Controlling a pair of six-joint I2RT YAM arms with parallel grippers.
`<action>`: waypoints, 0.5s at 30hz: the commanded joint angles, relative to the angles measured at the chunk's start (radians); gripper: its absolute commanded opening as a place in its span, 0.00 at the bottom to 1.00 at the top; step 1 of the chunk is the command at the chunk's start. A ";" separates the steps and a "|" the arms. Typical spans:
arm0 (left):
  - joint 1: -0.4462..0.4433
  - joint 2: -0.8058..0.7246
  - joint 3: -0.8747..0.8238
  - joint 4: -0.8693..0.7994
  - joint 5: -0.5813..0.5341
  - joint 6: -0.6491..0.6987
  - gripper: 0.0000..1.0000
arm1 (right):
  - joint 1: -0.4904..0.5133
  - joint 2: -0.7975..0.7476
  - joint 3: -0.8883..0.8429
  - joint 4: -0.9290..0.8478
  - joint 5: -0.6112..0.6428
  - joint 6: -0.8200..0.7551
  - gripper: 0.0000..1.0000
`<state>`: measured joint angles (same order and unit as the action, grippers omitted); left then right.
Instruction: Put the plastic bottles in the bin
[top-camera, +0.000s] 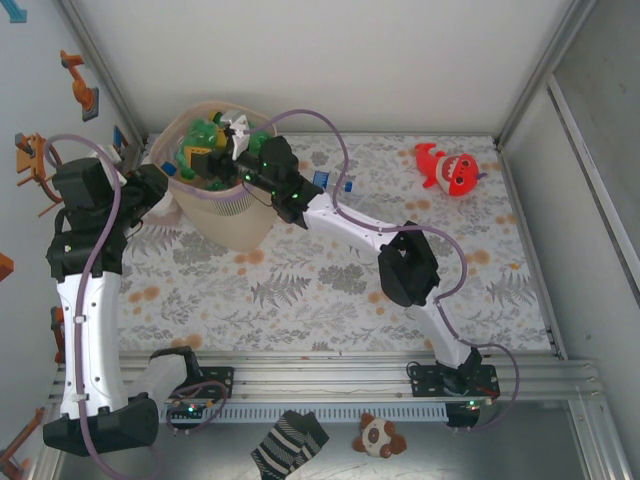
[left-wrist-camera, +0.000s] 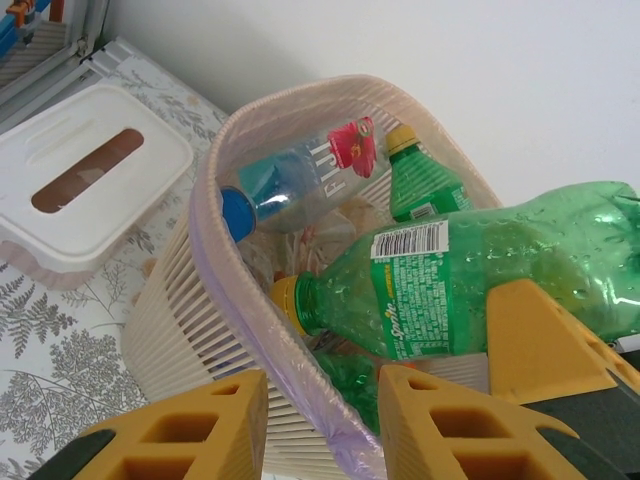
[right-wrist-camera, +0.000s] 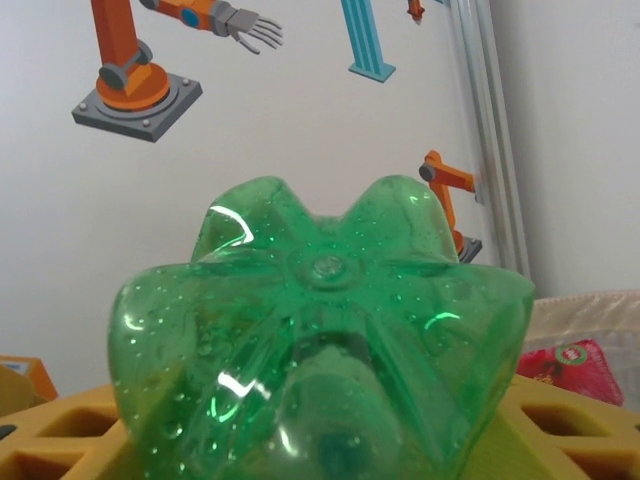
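Green bottle (left-wrist-camera: 470, 275) clamped in right pincer (right-wrist-camera: 320, 450), bin (left-wrist-camera: 290, 100) beneath, we judge for dropping; left pincer (left-wrist-camera: 322, 420) narrow astride rim, likely steadying, clamp unclear.

Fern-print table (top-camera: 330, 290); bin (top-camera: 238, 228), white box (left-wrist-camera: 90, 180), red toy (top-camera: 448, 168)

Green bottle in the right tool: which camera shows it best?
Left wrist: the green bottle shows side-on with yellow cap, label and barcode, over the bin rim. Right wrist: its lobed base, close up, in the right tool. Top external: a small green patch at the bin mouth.
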<state>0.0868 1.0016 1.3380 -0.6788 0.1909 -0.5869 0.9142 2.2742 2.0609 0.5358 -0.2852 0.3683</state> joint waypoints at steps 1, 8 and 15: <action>0.007 -0.003 0.039 -0.004 0.022 0.026 0.34 | 0.012 -0.010 0.030 -0.014 0.010 -0.007 0.70; 0.007 0.022 0.050 0.016 0.051 0.022 0.34 | 0.014 -0.093 -0.050 -0.031 0.028 -0.044 0.80; 0.007 0.073 0.067 0.058 0.143 0.013 0.34 | 0.014 -0.219 -0.142 -0.077 0.072 -0.097 0.80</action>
<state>0.0868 1.0569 1.3651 -0.6636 0.2665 -0.5873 0.9211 2.1559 1.9400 0.4618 -0.2474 0.3195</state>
